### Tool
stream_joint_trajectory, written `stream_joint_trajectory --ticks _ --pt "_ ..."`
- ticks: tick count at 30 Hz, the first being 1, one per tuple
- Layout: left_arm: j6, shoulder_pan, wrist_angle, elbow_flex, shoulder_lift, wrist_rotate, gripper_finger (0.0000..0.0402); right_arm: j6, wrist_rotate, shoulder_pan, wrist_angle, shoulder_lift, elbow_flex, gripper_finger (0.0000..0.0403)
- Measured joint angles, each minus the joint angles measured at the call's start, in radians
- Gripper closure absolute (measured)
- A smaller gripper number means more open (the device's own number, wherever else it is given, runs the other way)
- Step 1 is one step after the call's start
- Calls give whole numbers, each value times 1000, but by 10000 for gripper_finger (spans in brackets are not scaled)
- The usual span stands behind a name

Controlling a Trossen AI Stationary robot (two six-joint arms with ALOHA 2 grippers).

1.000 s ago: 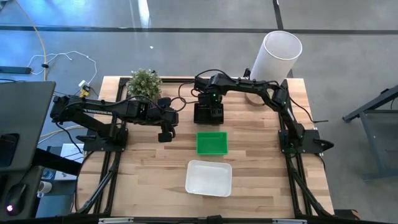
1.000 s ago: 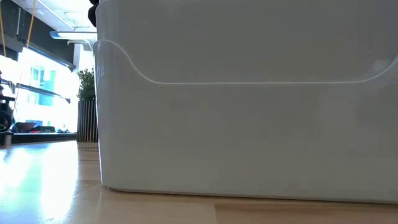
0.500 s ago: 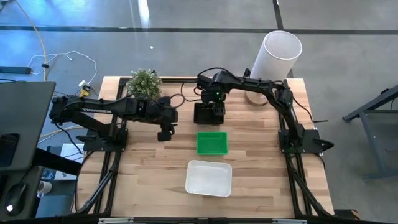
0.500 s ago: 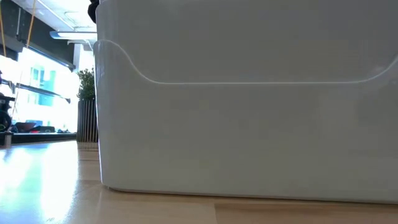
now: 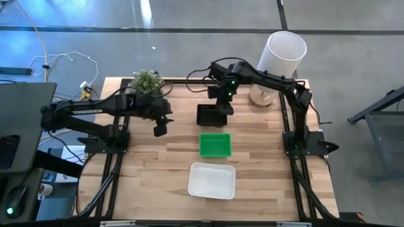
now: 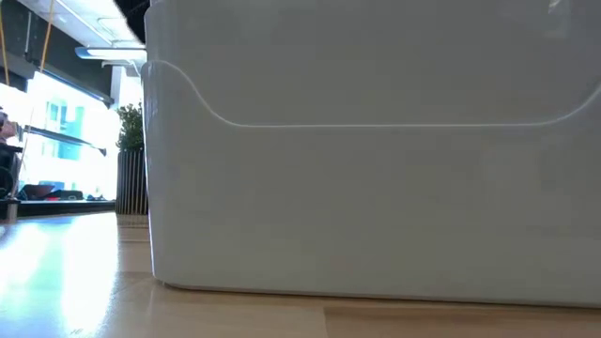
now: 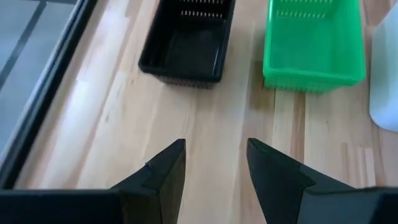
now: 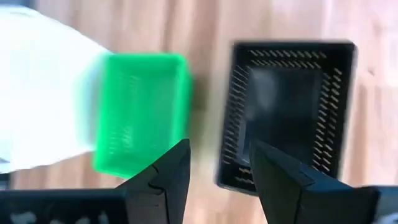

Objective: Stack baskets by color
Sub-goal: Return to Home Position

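Observation:
Three baskets lie in a row on the wooden table: a black perforated basket (image 5: 211,115) farthest, a green basket (image 5: 215,144) in the middle, a white basket (image 5: 212,180) nearest. In the low view the white basket's wall (image 6: 376,169) fills nearly the whole picture. My right gripper (image 5: 222,106) hangs open above the black basket's far right side, touching nothing; its wrist view looks down on the black basket (image 8: 286,106) and the green basket (image 8: 140,112). My left gripper (image 5: 160,130) is open over bare wood left of the black basket (image 7: 189,40).
A small potted plant (image 5: 146,82) stands at the table's far left, and a tall white cylinder (image 5: 282,57) at the far right corner. Bare wood lies left and right of the row of baskets. Cables lie on the floor beyond the table's left edge.
My right gripper has risen from the black basket and drawn back a little toward the table's far right; the basket stays where it was. My left gripper has swung toward the table's left edge, away from the baskets.

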State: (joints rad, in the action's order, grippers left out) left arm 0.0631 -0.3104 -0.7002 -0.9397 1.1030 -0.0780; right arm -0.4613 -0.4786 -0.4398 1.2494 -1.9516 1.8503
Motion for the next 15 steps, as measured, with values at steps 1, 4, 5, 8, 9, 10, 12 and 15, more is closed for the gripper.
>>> stream_joint_trajectory --ticks 1,4,5,8,9,10,12,15 --pt "-12 -2 21 39 -30 0 245 -7 -33 -4 0 5 0 251" --pt "-45 -4 90 145 -125 -1 245 7 -44 -6 3 10 0 251" --pt "-56 -4 109 176 -159 -1 245 16 -36 -6 4 10 0 251" --pt "-88 -4 172 247 -257 -1 245 36 -11 -1 4 10 0 251" --pt "-99 -4 189 268 -290 -1 245 44 7 3 3 10 0 251" --pt "-109 -4 204 288 -322 -2 245 59 27 6 2 10 0 251" --pt "-116 -4 236 328 -381 -2 245 79 63 11 1 13 0 251" --pt "-122 -3 264 385 -463 -3 245 90 84 17 7 28 0 251"
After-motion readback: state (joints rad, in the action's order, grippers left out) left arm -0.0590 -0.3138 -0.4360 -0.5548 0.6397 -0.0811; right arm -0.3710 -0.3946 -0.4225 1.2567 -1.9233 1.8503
